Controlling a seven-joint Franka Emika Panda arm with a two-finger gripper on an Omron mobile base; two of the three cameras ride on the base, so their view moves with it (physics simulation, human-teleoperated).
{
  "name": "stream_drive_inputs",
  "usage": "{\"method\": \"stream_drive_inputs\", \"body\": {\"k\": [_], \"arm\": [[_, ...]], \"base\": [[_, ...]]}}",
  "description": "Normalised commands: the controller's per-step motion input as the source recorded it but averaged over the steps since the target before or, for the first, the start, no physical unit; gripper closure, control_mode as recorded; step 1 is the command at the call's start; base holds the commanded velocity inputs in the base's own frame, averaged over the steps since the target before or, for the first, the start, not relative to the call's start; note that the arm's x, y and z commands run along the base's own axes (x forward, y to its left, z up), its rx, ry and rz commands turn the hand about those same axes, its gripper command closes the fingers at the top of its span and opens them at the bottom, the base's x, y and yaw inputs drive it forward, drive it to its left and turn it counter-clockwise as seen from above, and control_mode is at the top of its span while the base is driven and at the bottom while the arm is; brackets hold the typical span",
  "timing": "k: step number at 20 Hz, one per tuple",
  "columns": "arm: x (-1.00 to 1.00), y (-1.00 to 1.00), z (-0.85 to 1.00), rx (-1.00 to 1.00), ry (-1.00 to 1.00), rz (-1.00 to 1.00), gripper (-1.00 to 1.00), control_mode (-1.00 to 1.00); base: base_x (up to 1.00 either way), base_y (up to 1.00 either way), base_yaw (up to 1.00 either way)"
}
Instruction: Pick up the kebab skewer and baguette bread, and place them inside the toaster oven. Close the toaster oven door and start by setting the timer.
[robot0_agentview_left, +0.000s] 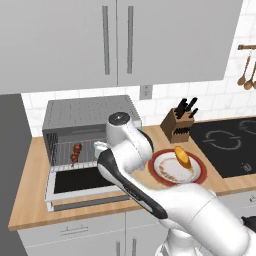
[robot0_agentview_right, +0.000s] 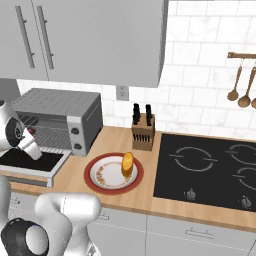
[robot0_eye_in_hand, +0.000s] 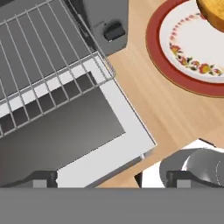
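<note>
Hovering with jaws spread and empty over the lowered grey-framed glass toaster oven door (robot0_eye_in_hand: 65, 140), the gripper (robot0_eye_in_hand: 111, 178) seems done with the red-and-brown kebab skewer (robot0_agentview_left: 76, 152), apparently on the rack. Next: reaching right for the golden baguette bread (robot0_agentview_left: 182, 157) on the red-rimmed plate (robot0_agentview_left: 192, 176).

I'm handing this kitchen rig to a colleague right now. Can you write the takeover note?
Gripper: open, holding nothing, over the lowered toaster oven door.
Kebab skewer: already on the wire rack inside the toaster oven.
Baguette bread: on the red-rimmed plate, right of the oven.
Done: skewer placed.
Left: move the bread into the oven, close the door, set the timer with a knob on the right panel.
</note>
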Motion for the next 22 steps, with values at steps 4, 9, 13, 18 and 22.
{"method": "stream_drive_inputs", "body": {"k": [4,9,13,18,22], "arm": [[-0.07,-1.00,0.14,-0.06,0.07,0.17,-1.00,-1.00],[-0.03,-1.00,0.04,-0.08,0.05,0.20,-1.00,-1.00],[0.00,-1.00,0.00,-0.11,0.01,0.13,-1.00,-1.00],[0.04,-1.00,-0.02,-0.13,0.02,0.08,-1.00,-1.00],[0.43,-0.94,-0.04,-0.09,0.04,0.07,-1.00,-1.00]], "base": [[0.00,0.00,0.00],[0.00,0.00,0.00],[0.00,0.00,0.00],[0.00,0.00,0.00],[0.00,0.00,0.00]]}}
